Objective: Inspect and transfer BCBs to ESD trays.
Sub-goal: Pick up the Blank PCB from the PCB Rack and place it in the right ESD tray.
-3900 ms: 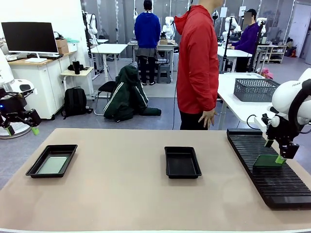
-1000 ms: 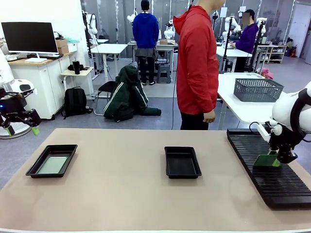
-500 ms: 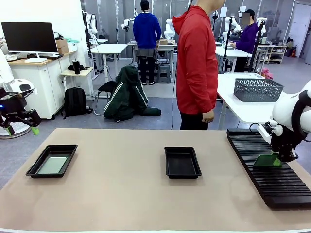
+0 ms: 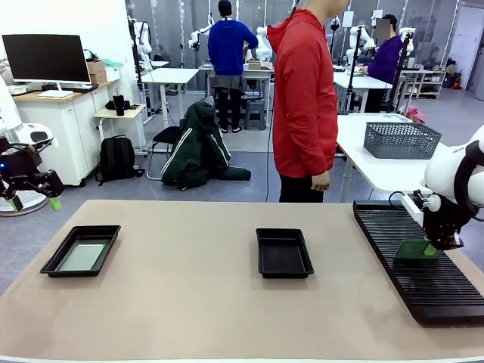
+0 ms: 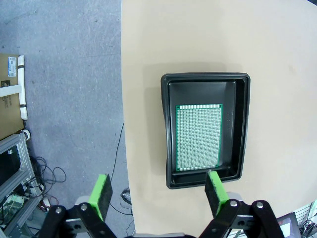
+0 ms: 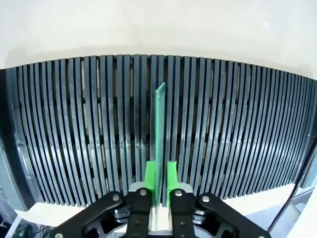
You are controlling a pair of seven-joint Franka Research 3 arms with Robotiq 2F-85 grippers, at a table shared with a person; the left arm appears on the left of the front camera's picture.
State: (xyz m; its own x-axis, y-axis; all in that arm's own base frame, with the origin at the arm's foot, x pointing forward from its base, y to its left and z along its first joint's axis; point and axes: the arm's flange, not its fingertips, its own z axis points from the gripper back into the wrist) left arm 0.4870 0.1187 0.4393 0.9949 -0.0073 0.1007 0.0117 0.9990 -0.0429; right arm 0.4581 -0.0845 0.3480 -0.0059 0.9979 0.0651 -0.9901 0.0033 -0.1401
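BCB (image 6: 159, 119) stands edge-up in a rack (image 6: 74, 124) slot, centre frame, pinched by the right gripper (image 6: 161, 173), likely for a straight lift. Jaws spread, the left gripper (image 5: 158, 193) hovers over a tray (image 5: 242, 124) holding another BCB (image 5: 198, 137).

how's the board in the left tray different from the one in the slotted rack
Pose: the tray BCB lies flat on the floor of the left ESD tray, while the rack BCB stands on edge in a slot of the ribbed rack.
Grip: the rack BCB is pinched between the right gripper's green pads. The tray BCB is untouched, with the left gripper open and clear of it.
Both are thin green boards.
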